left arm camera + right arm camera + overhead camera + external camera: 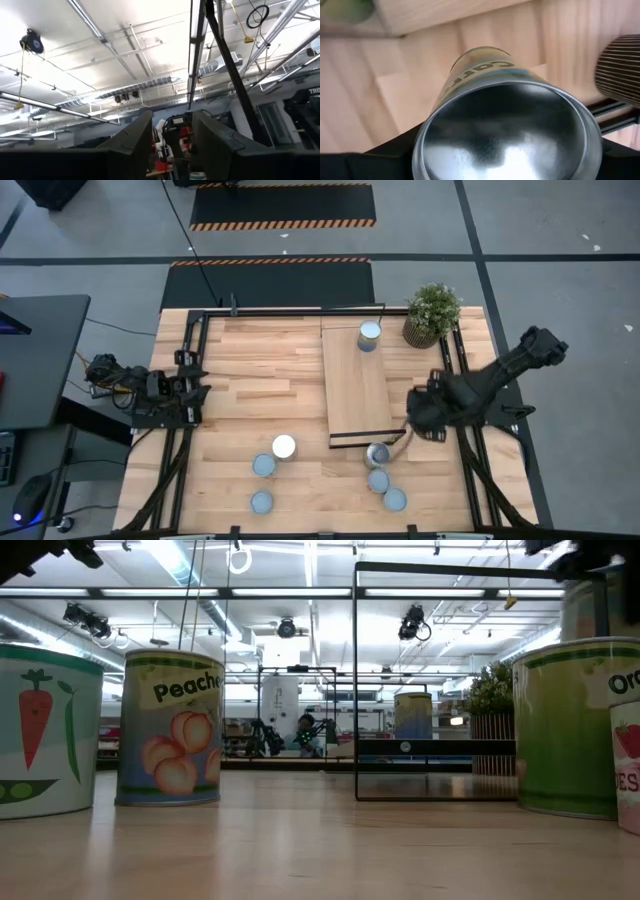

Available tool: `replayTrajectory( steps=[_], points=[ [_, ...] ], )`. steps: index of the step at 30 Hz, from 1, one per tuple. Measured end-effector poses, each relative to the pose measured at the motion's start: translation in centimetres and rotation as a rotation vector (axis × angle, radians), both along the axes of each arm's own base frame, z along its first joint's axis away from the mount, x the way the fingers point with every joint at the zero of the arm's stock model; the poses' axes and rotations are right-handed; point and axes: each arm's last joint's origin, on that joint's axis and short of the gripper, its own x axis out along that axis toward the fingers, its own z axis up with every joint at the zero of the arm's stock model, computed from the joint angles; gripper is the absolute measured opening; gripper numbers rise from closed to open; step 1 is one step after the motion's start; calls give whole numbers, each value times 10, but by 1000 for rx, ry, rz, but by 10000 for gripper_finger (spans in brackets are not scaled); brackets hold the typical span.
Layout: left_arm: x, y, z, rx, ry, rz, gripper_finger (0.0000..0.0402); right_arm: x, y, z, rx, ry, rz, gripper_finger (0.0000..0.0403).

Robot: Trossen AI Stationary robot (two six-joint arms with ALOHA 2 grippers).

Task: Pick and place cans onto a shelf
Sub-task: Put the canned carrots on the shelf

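Bright, even light from overhead ceiling strips [300,590], soft faint shadows on the wooden tabletop [260,380], glare on a can's metal end [505,135], nearest cans fairly sharp

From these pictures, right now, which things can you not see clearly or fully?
- Right gripper: its fingers are mostly hidden behind the held can in the right wrist view.
- Held can's label: only partly readable there, foreshortened.
- Can on the shelf: too small in the high view to read.
- Left gripper: faces the ceiling, so its view shows no table.
- Rightmost can: cut off by the low view's edge.
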Motion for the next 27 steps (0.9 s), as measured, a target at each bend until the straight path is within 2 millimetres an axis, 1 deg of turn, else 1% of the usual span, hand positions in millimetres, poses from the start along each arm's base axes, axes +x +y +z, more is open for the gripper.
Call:
replayTrajectory(
  steps=[4,7,10,13,15,20,23,27],
  points=[
    [-1,0,1,45,-10,43,149,7,-26,3,9,6,-25,318],
    [-1,0,1,76,-10,70,149,15,-42,3,8,-12,15,318],
    [-1,0,1,111,-14,80,149,29,-58,1,5,-60,63,319],
    [-1,-1,1,156,-24,80,149,45,-74,0,0,-58,96,319],
    [-1,-1,1,161,-22,81,149,57,-85,0,-5,-27,128,319],
    [-1,-1,1,175,-20,102,149,96,-109,0,-26,-4,235,319],
    [-1,-1,1,174,-21,103,149,120,-125,1,-39,-18,279,319],
    [-1,-1,1,167,-19,101,149,150,-145,3,-18,-72,283,319]
  ],
)
